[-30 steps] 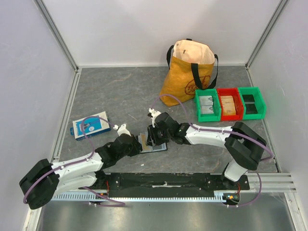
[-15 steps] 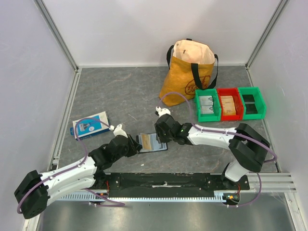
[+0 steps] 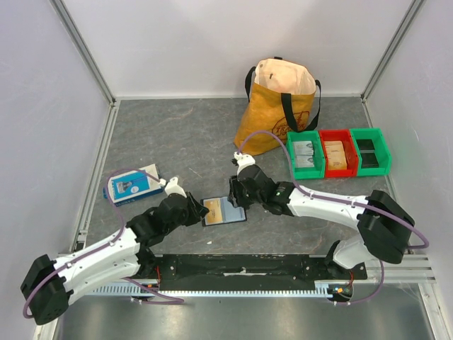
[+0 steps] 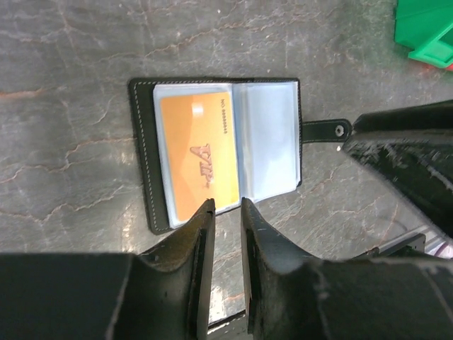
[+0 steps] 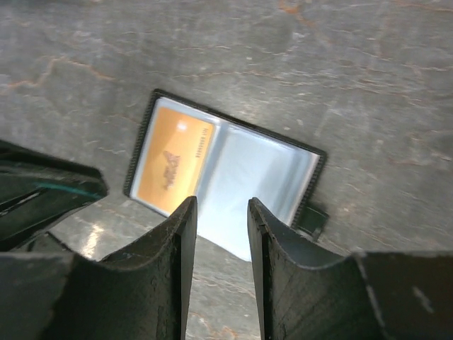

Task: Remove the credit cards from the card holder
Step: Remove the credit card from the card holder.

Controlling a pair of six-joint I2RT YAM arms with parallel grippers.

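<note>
The black card holder lies open and flat on the table, its tab pointing right. An orange credit card fills its left pocket; the right clear sleeve is empty. In the top view the holder lies between both arms. My left gripper hovers at the holder's near edge, open a narrow gap with only bare table between the fingers. My right gripper hangs over the right sleeve, open and empty, beside the orange card.
A blue-and-white flat box lies at the left. A yellow tote bag stands at the back. To its right sit a green bin, a red bin and another green bin. A metal rail runs along the near edge.
My right gripper has lifted off the holder and drawn back to the right, uncovering both pages. The left gripper's jaws have parted a little at the holder's edge.
</note>
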